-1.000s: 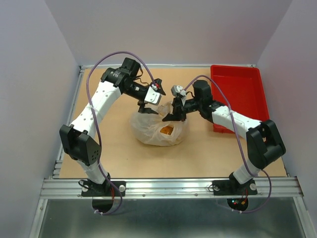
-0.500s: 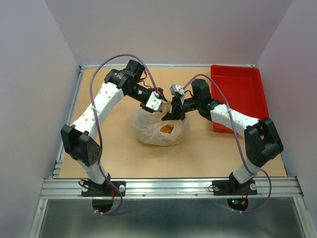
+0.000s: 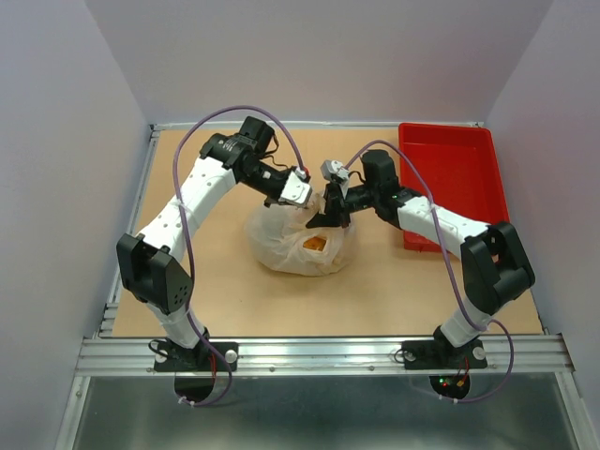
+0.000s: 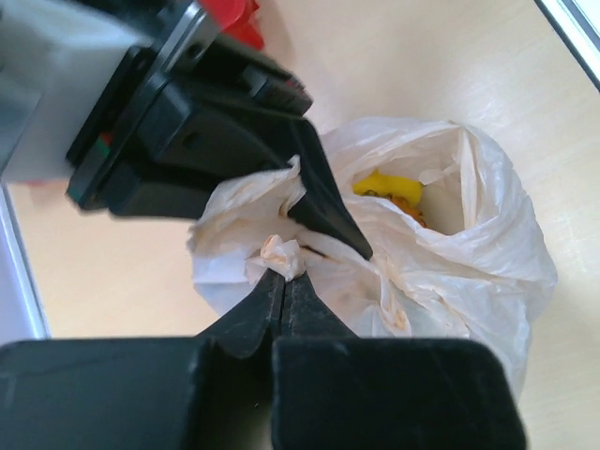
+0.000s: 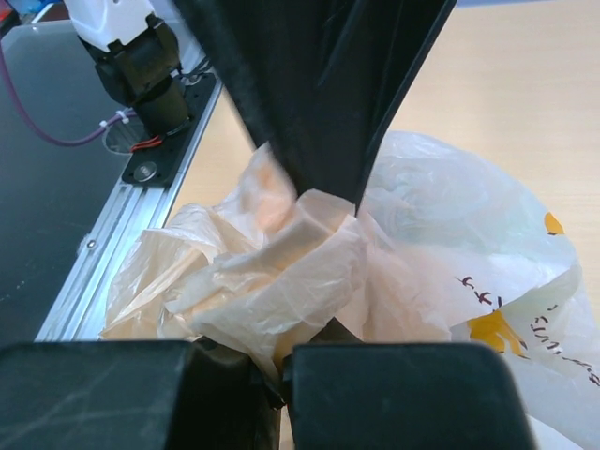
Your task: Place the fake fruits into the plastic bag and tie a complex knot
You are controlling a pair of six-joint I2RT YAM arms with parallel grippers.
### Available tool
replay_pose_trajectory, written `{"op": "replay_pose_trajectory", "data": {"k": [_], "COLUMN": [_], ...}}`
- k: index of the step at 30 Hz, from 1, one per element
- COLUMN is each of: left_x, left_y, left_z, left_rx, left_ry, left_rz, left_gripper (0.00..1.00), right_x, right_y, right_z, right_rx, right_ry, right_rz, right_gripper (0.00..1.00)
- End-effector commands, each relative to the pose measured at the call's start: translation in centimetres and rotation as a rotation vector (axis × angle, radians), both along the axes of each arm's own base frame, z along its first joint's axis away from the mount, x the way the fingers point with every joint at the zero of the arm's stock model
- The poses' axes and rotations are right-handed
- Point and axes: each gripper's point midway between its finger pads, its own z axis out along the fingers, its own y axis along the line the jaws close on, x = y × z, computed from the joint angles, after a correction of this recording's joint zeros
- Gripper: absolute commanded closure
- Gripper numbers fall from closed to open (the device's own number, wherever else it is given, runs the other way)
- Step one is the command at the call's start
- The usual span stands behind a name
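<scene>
The left jaws are clenched flat together, nipping a small twisted nub (image 4: 281,253) of film that rises from the top of a thin, crinkly, translucent whitish plastic bag (image 4: 469,272). The right jaws are clamped too, on a thick crumpled bunch (image 5: 281,281) of the same bag's neck, which bulges out just ahead of their tips.

The two pairs meet almost tip to tip over the bag. In the left wrist view, one black finger (image 4: 323,202) of the right jaws slants down to the film just beyond the left jaws. In the right wrist view, the left arm's black fingers (image 5: 319,94) come down onto the bunch from above. Whether the gathered film is tied cannot be told.

The bag's rounded body sits directly under both pairs of jaws, resting on the pale wooden desk (image 3: 216,272). Just past the left jaws and to their right the bag's mouth gapes, and a yellow toy fruit (image 4: 386,185) lies inside it. From above, an orange-yellow patch (image 3: 316,246) shows through the bag wall on the near side of the jaws. Dark printed marks (image 5: 492,330) run along the bag wall to the right of the right jaws.

A red rectangular plastic tray (image 3: 450,150) lies on the desk to the right of the right jaws, apart from the bag.
</scene>
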Motion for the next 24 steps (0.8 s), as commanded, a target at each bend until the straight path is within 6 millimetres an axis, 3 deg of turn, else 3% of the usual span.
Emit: {"op": "replay_pose_trajectory", "data": {"k": [1,6,11,13,15,18,24], "left_x": [1.5,-0.2,-1.6,-2.3,-2.9,-3.9,-4.2], "left_y": [1.2,1.3,0.7,-0.1,-0.6,-1.8,-3.3], "left_z": [4.1,5.7,6.4,6.7,5.8,4.2,-1.4], "left_rx": [-0.072,-0.133,-0.194,-0.239,-0.239,-0.214,-0.099], "left_ry": [0.040,0.074,0.202,0.201,0.230,0.272,0.289], "left_rz": [0.165,0.210,0.358,0.356,0.374,0.415,0.506], "left_gripper": [1.00,1.00,1.00,1.00,1.00,1.00,1.00], "right_x": [1.7,3.1,4.7,5.1,5.2,6.0,6.6], "right_y": [-0.1,0.1,0.6,0.6,0.7,0.7,0.6], "right_z": [1.2,1.0,0.9,0.7,0.8,0.9,2.0], "right_rx": [0.010,-0.007,-0.025,-0.035,-0.035,-0.046,-0.039], "right_ry": [-0.051,-0.043,-0.011,-0.001,0.017,0.042,0.084], "right_rz": [-0.047,-0.099,-0.153,-0.178,-0.183,-0.237,-0.305], "right_gripper": [1.00,0.96,0.81,0.80,0.82,0.98,1.00]}}
